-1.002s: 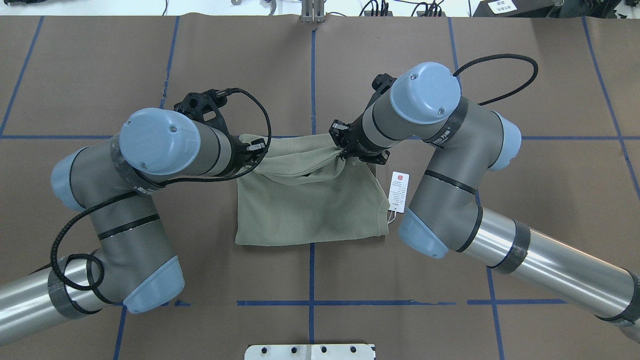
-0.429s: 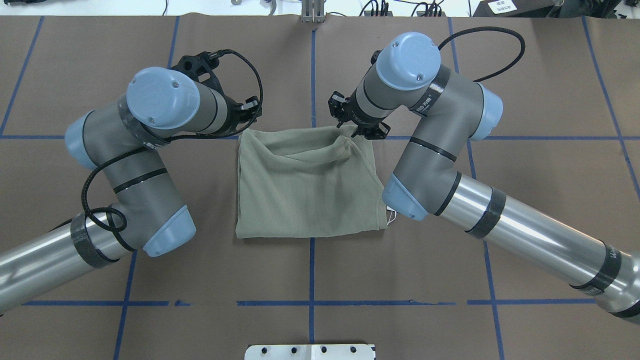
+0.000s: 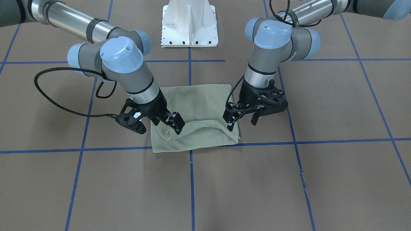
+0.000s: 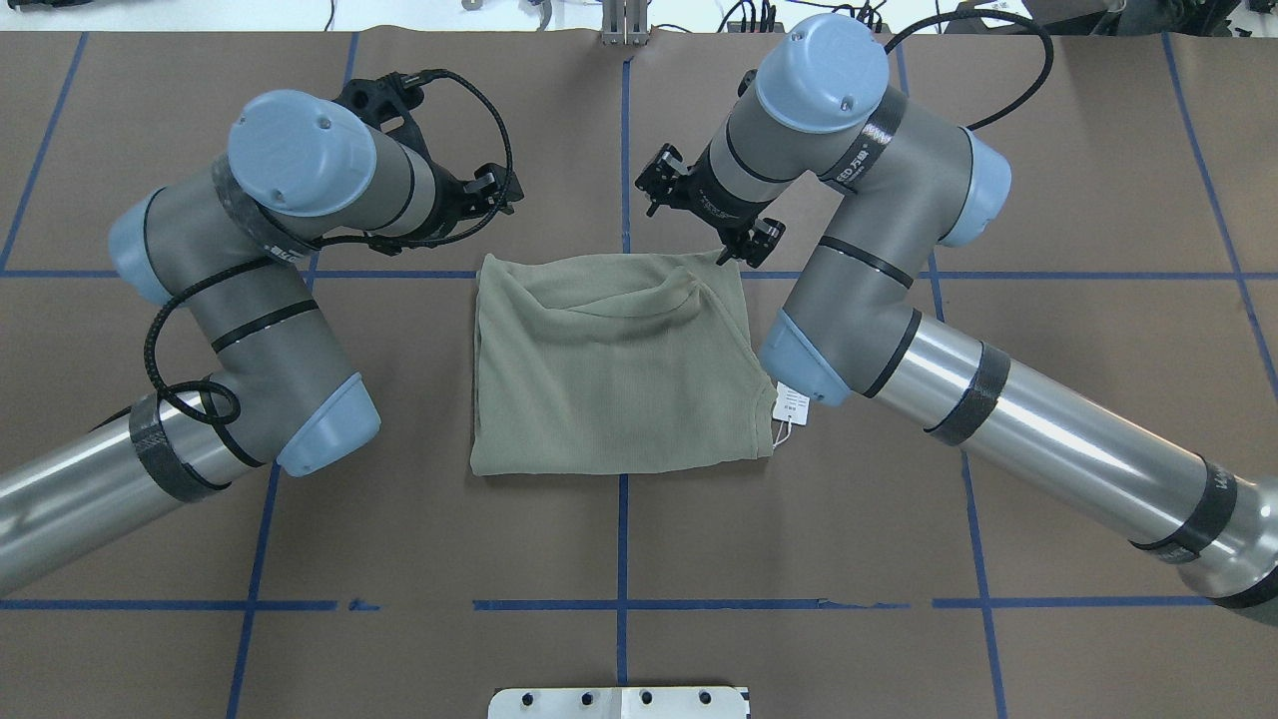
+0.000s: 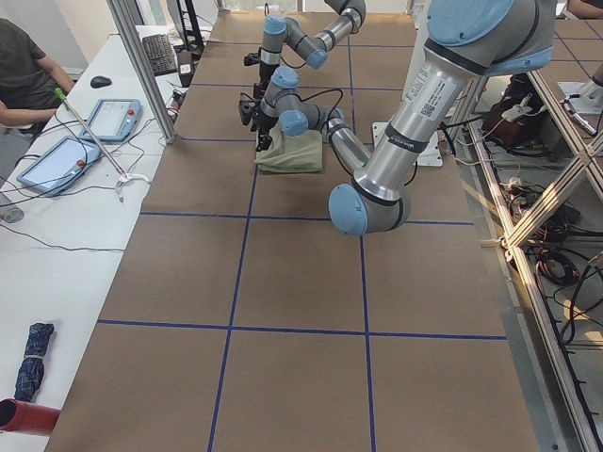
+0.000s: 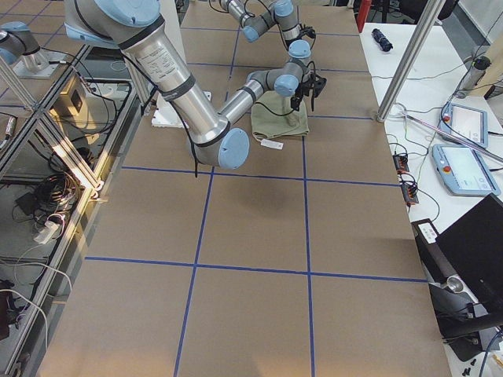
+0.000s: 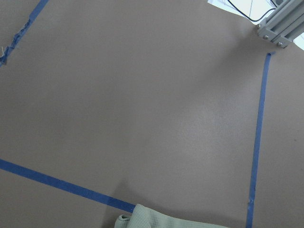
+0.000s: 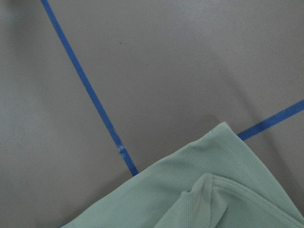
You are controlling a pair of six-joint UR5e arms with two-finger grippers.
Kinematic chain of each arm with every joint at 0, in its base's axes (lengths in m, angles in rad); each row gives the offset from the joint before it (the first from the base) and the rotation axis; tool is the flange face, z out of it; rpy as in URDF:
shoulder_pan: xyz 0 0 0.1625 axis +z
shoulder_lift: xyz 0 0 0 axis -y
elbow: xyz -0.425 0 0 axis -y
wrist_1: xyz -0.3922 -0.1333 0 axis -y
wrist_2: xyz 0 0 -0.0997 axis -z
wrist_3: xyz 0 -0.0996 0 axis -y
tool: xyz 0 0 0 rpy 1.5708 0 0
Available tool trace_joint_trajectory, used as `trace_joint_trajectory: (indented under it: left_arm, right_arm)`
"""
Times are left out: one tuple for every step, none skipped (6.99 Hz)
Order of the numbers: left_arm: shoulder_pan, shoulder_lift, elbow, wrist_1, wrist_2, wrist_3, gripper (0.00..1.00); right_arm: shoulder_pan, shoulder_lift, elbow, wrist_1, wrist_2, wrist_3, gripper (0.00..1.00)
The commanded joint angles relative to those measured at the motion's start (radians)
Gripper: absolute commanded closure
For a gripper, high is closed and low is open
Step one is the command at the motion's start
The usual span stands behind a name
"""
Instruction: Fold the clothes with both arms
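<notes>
Brown table (image 4: 799,539), folded shirt (image 4: 609,379) beneath left tool (image 3: 242,123) and right tool (image 3: 167,124), both splayed.

The white paper hang tag (image 4: 792,402) sits half hidden under the right arm's blue joint cap (image 4: 799,364) — print too small to read.

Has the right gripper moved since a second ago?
Yes. The right gripper went from the blue tape line to its far side, off the shirt.

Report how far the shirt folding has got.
Done: the shirt lies folded into a rectangle. In hand: nothing; the left hand and right hand hover open at its far edge. Left: smoothing the rumpled far edge, perhaps another fold.
</notes>
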Motion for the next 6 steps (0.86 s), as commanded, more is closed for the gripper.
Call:
trace_joint_trajectory:
  left_arm:
    - [-0.052, 0.075, -0.099, 0.041, -0.08, 0.134, 0.0]
    - [-0.101, 0.129, -0.176, 0.096, -0.129, 0.261, 0.0]
    - [-0.164, 0.176, -0.23, 0.173, -0.157, 0.399, 0.0]
    - [-0.239, 0.181, -0.24, 0.259, -0.165, 0.567, 0.0]
    - [-0.31, 0.186, -0.235, 0.32, -0.165, 0.722, 0.0]
    - [-0.391, 0.225, -0.232, 0.344, -0.175, 0.879, 0.0]
  right_arm:
    - [0.002, -0.018, 0.068, -0.028, 0.064, -0.07, 0.0]
    - [0.016, -0.033, 0.146, -0.169, 0.069, -0.196, 0.0]
    - [0.039, -0.052, 0.261, -0.383, 0.069, -0.393, 0.0]
    - [0.113, -0.087, 0.342, -0.537, 0.069, -0.59, 0.0]
    - [0.205, -0.164, 0.413, -0.616, 0.075, -0.765, 0.0]
    - [0.331, -0.269, 0.447, -0.644, 0.127, -0.96, 0.0]
